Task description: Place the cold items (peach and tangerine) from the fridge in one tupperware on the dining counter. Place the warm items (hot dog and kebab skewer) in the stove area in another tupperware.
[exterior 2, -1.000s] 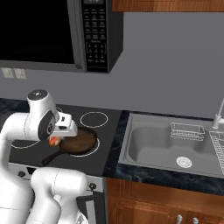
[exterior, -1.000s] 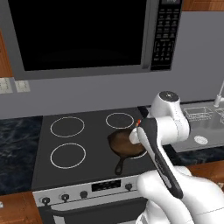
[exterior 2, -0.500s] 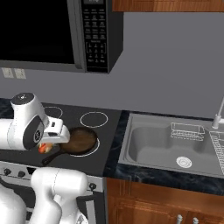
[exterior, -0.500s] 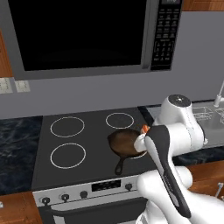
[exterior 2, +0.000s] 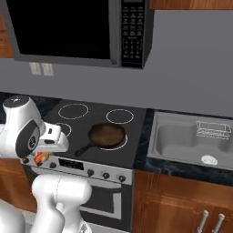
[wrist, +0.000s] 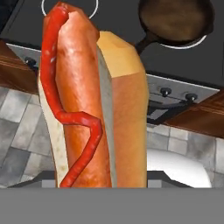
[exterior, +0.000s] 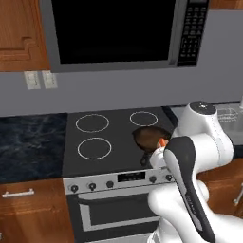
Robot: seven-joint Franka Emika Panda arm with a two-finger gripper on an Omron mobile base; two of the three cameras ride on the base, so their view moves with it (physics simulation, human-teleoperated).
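Gripper (exterior 2: 40, 157) clamped on the hot dog (wrist: 89, 100) — off the black stove's (exterior 2: 98, 129) front edge, above grey floor tiles (wrist: 19, 127).

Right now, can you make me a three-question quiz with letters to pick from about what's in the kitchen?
1. Where is the pan? A on the stove B in the sink C on the floor
2. How many white burner rings show in the left base view? A one B three C six
3. What is the gripper doing? A hanging open B holding the hot dog C gripping the pan

Answers: 1 A, it sits on a burner. 2 B, three rings show beside the pan. 3 B, the hot dog rises right from the gripper in the hand view.
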